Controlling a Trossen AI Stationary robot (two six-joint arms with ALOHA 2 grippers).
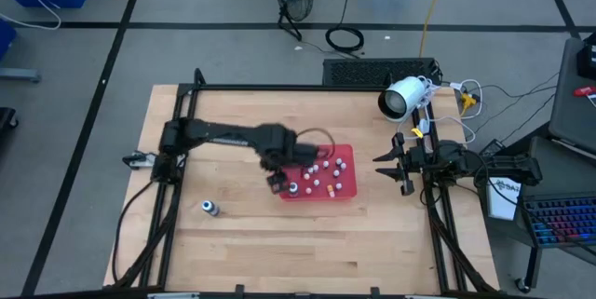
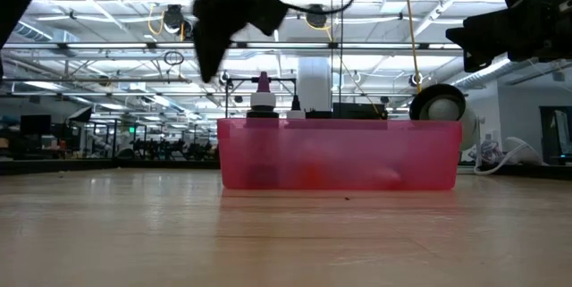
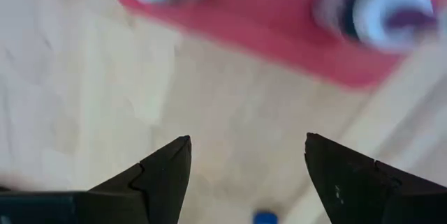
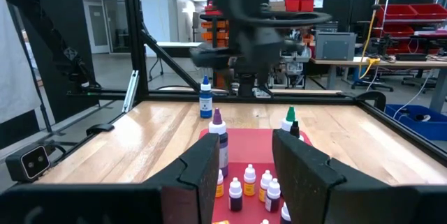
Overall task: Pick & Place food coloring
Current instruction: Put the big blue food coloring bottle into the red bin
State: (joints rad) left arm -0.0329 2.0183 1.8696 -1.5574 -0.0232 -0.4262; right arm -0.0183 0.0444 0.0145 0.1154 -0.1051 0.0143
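**Left gripper open at tray's left edge; no bottle held**

The blue bottle (image 1: 209,208) is found standing alone on the table (image 1: 242,252), left of the red tray (image 1: 346,190) and well apart from it. The other food coloring bottles are in the tray: the purple bottle (image 4: 218,137), the green bottle (image 4: 289,118) and a dark bottle (image 4: 295,129) are seen upright among a cluster of smaller bottles (image 4: 250,179).

The left gripper (image 1: 277,183) is held above the tray's left edge. Its fingers (image 3: 164,172) are spread, with only bare wood and the blue bottle's cap showing between them. Whether the blue bottle or a tray bottle is meant next cannot be established from these views.

The right gripper (image 1: 389,164) is parked just right of the tray with its fingers (image 4: 202,168) apart and nothing between them.

Recommendations for the step in hand, offered as judgement:
- One bottle is to be centred between the spread fingers before any descent.
- The approach is to be made straight down, so that neighbouring bottles are not knocked.
- The body rather than the whitish top is to be pinched, since the bottles are light and tip easily.
- The tray wall is to be kept clear of both fingers.
- The lift is to be made vertically before any travel sideways.
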